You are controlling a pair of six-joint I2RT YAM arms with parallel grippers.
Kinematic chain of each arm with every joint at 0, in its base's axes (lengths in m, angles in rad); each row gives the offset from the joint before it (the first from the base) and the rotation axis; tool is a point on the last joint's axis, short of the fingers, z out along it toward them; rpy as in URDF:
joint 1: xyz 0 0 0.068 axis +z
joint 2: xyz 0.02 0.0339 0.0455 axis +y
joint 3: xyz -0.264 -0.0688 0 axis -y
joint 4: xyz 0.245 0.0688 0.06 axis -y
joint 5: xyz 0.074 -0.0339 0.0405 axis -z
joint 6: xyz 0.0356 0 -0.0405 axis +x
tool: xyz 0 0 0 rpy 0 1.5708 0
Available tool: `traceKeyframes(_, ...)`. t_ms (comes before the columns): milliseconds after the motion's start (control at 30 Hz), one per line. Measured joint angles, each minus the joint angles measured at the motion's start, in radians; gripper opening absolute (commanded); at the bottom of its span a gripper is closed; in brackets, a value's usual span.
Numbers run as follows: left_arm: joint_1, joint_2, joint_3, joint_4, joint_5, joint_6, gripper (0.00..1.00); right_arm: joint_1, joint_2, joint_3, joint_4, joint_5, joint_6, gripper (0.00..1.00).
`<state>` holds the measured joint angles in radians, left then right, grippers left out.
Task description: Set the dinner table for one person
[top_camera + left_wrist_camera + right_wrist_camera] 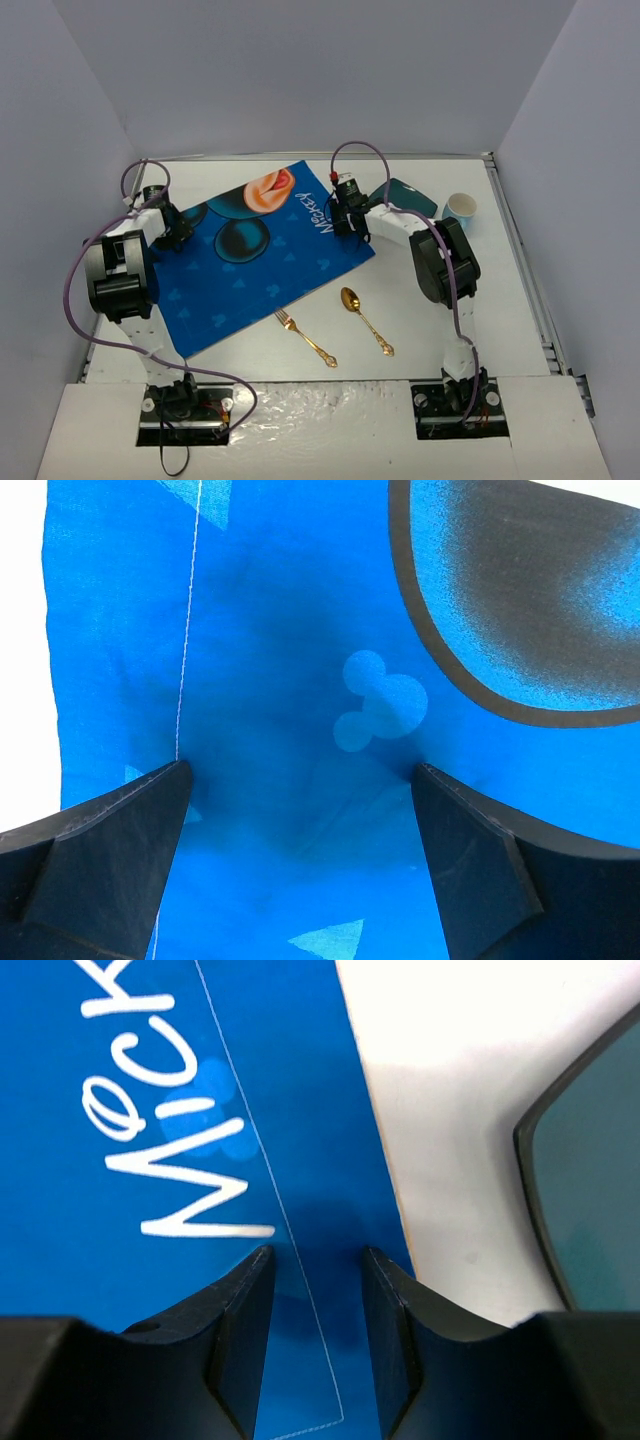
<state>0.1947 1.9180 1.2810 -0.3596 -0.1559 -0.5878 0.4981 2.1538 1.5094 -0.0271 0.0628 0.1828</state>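
Note:
The white dinner table (500,300) carries a blue Mickey-print placemat (260,255) lying flat and turned diagonally. My left gripper (180,232) is low over the mat's left edge. In the left wrist view the left gripper (300,770) is wide open with only the mat (300,630) between its fingers. My right gripper (345,220) is over the mat's right edge by the "Mickey" lettering. In the right wrist view the right gripper (316,1252) is slightly open, with the flat mat (150,1060) showing in the gap. A gold fork (305,338) and a gold spoon (365,320) lie on the table in front of the mat.
A dark teal plate (410,195) lies at the back right, partly hidden behind my right arm; its edge shows in the right wrist view (600,1160). A small pale cup (461,207) stands to its right. Grey walls enclose the table on three sides.

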Motion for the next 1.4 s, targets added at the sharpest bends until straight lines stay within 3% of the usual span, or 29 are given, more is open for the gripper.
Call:
traceKeyframes(333, 0.011, 0.012, 0.025, -0.034, 0.007, -0.016, 0.88, -0.004, 0.064, 0.091, 0.001, 0.018, -0.02, 0.36)
traceKeyframes(600, 0.017, 0.007, 0.032, -0.067, 0.023, -0.018, 0.97, -0.008, 0.077, 0.127, -0.03, 0.019, -0.029, 0.38)
traceKeyframes(767, 0.019, -0.037, 0.062, -0.136, 0.066, -0.018, 0.97, -0.009, 0.054, 0.149, -0.07, 0.02, -0.023, 0.49)
traceKeyframes(933, 0.004, -0.185, 0.126, -0.184, 0.103, 0.01, 0.97, -0.013, -0.091, 0.142, -0.094, 0.065, 0.04, 0.56)
traceKeyframes(1133, -0.1, -0.45, 0.105, -0.205, 0.118, 0.088, 0.97, -0.044, -0.448, -0.033, -0.017, 0.182, 0.168, 0.6)
traceKeyframes(1200, -0.137, -0.536, 0.054, -0.213, 0.151, 0.114, 0.97, -0.061, -0.554, -0.121, 0.021, 0.213, 0.205, 0.68)
traceKeyframes(1300, -0.166, -0.643, -0.034, -0.239, 0.208, 0.148, 0.97, -0.096, -0.662, -0.263, 0.06, 0.237, 0.266, 0.98)
traceKeyframes(1400, -0.173, -0.715, -0.116, -0.274, 0.251, 0.179, 0.97, -0.145, -0.726, -0.429, 0.068, 0.227, 0.356, 1.0)
